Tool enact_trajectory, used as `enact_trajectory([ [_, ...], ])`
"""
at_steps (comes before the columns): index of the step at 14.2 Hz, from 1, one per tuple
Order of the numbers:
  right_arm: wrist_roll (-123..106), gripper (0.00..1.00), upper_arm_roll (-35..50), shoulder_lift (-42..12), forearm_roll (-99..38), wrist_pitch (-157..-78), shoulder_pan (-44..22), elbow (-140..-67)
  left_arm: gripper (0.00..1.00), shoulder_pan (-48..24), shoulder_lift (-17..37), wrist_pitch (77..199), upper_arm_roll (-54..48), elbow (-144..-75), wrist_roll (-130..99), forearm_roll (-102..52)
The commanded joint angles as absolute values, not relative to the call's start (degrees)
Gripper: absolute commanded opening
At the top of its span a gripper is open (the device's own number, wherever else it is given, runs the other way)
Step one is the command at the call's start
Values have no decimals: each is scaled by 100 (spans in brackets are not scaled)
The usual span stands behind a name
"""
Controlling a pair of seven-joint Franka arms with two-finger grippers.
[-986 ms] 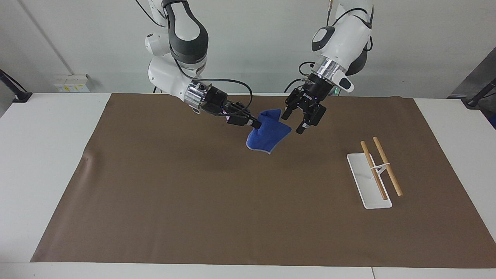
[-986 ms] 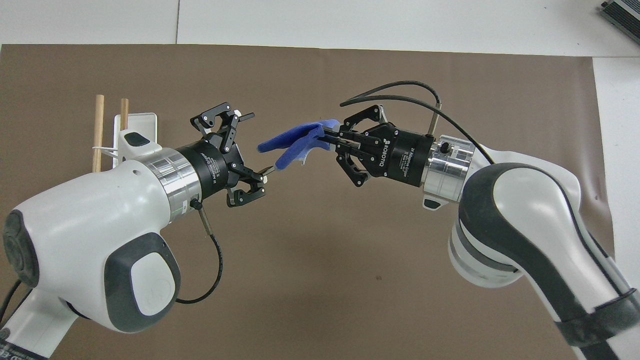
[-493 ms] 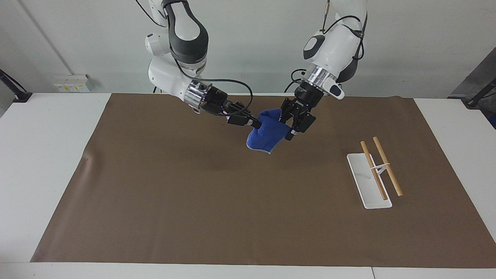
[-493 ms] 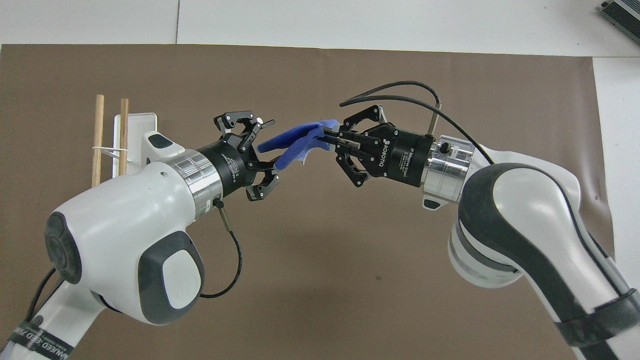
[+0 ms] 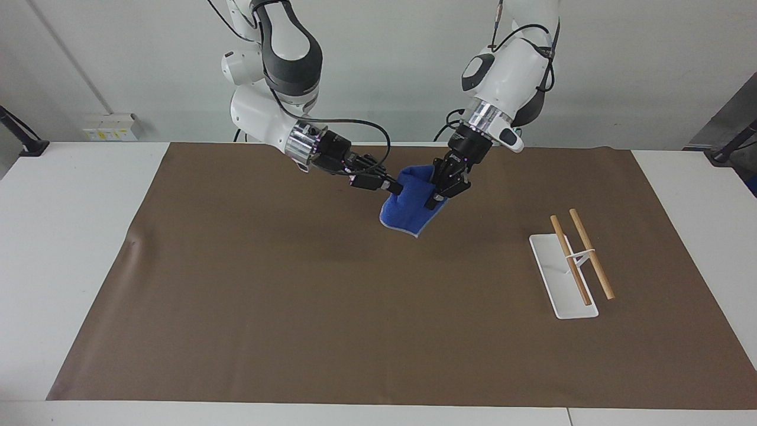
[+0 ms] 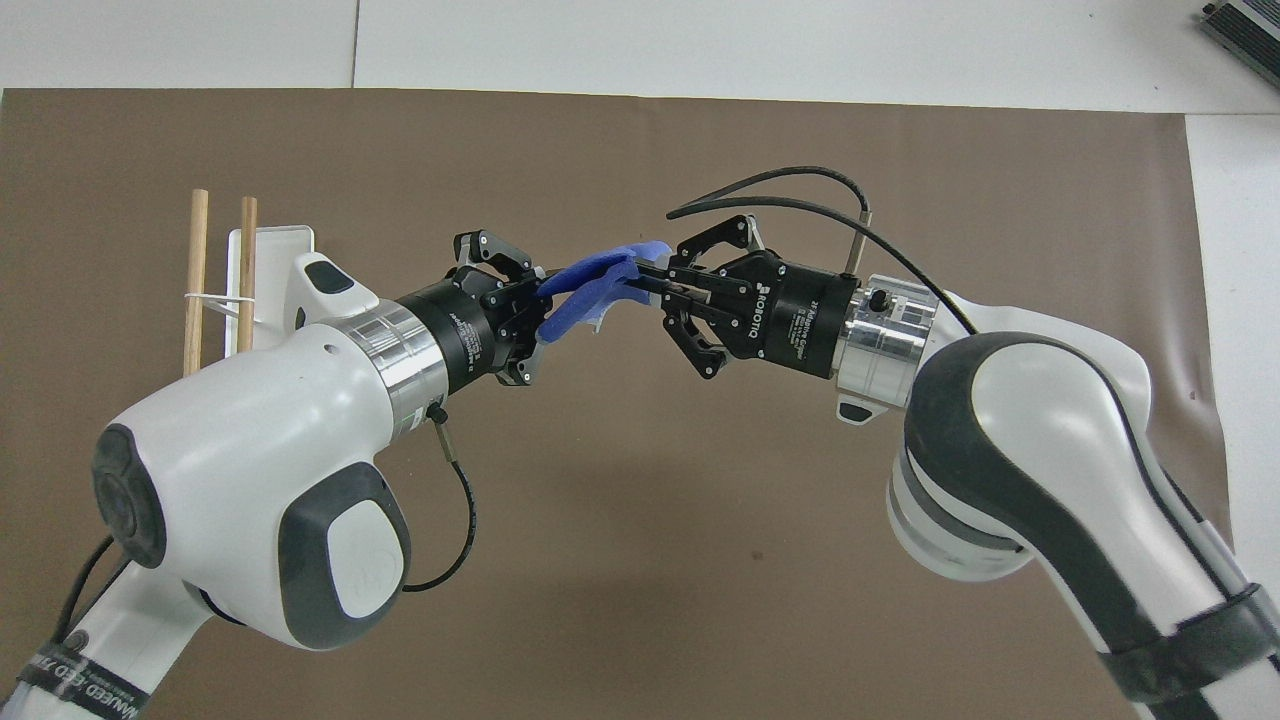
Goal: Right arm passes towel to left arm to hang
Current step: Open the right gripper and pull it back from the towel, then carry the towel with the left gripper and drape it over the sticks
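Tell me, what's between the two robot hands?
The blue towel: the right gripper and left gripper each pinch one side, up over the brown mat, clearest in the facing view.

White table (image 5: 83, 195) carries brown mat (image 5: 295, 307), rack (image 5: 562, 278).

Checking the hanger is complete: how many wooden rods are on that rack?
2. Both wooden rods lie side by side across the white rack toward the left arm's end of the table, one slightly nearer that end. None appear hidden.
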State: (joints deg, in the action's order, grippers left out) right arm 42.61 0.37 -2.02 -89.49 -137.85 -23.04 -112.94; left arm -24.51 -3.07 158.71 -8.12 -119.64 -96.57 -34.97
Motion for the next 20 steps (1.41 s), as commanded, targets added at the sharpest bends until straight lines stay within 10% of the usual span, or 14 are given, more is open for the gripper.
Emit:
enact_trajectory([
  [1, 4271, 0, 88, -53, -9062, -13896, -2294, -11435, 0, -2470, -299, 15917, -729, -11962, -9204, -3577],
  [3, 4237, 99, 79, -53, -8878, -13913, -2294, -11426, 0, -2330, -299, 15917, -721, -11979, -8826, -3577],
  [14, 3781, 100, 44, -114, -2942, -13825, -1706, -11610, 0, -1347, 105, 15926, -712, -12041, -6234, -3586],
  [20, 2164, 100, 35, -27, -583, -12457, -977, -11409, 0, -151, 246, 15943, -712, -12032, -4451, -3586],
])
